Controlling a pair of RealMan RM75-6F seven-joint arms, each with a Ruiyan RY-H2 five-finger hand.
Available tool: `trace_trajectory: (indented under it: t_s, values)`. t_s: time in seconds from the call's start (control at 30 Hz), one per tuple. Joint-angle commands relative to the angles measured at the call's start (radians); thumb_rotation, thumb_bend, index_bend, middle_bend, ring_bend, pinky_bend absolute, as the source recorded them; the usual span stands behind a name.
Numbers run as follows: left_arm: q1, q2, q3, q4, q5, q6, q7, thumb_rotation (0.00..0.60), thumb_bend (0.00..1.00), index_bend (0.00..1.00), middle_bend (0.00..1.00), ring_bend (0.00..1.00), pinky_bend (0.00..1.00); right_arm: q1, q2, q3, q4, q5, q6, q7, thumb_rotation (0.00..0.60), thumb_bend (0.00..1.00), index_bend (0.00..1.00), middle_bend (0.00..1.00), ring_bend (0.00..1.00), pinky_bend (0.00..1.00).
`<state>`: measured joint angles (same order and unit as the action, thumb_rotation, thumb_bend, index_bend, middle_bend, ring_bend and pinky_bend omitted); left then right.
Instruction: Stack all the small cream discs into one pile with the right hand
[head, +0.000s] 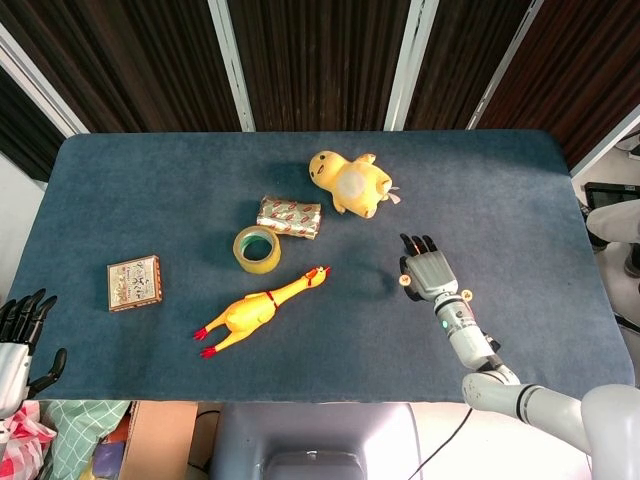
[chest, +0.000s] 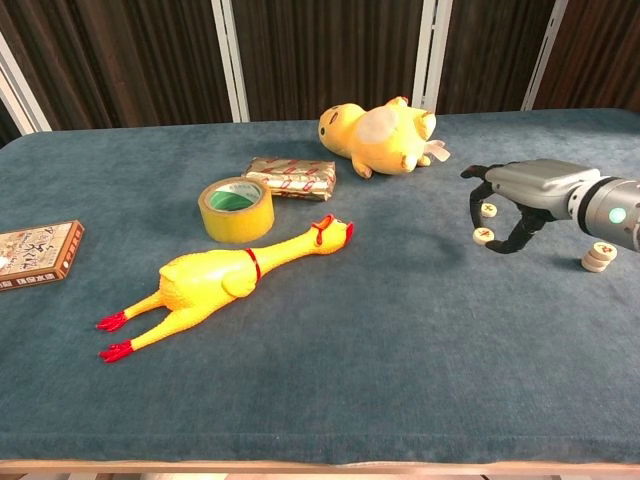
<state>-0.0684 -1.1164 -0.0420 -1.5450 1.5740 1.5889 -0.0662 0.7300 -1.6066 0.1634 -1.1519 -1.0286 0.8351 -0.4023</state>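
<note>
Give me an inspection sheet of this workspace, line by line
Surface: blue cloth table.
Job's things: two cream discs under the right hand; small pile nearer the table's right edge.
Clutter: rubber chicken, tape roll, plush duck, foil packet, small box.
Hands: right hand arched over the discs, holding one between thumb and finger; left hand off the table, open.
Cables: a black one on the floor.
Surroundings: dark slatted wall.
</note>
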Motion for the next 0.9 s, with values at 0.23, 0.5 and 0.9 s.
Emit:
trace_trajectory:
  t_s: [0.23, 0.5, 0.9]
  values:
    - [-0.005, -0.008, -0.002, 0.000, -0.002, -0.010, 0.017, 0.600, 0.44, 0.00, 0.00, 0.00, 0.06, -0.120, 0.231, -0.086, -0.254, -0.162, 0.125, 0.097, 0.600, 0.47, 0.64, 0.05, 0.00, 0.00]
    - [-0.012, -0.015, -0.001, -0.003, 0.003, -0.019, 0.033, 0.600, 0.44, 0.00, 0.00, 0.00, 0.06, -0.183, 0.290, -0.139, -0.244, -0.217, 0.157, 0.144, 0.600, 0.47, 0.64, 0.05, 0.00, 0.00]
    - [-0.018, -0.021, -0.003, -0.006, -0.008, -0.032, 0.051, 0.600, 0.44, 0.00, 0.00, 0.00, 0.06, -0.185, 0.238, -0.105, -0.061, -0.169, 0.085, 0.224, 0.600, 0.47, 0.64, 0.05, 0.00, 0.00]
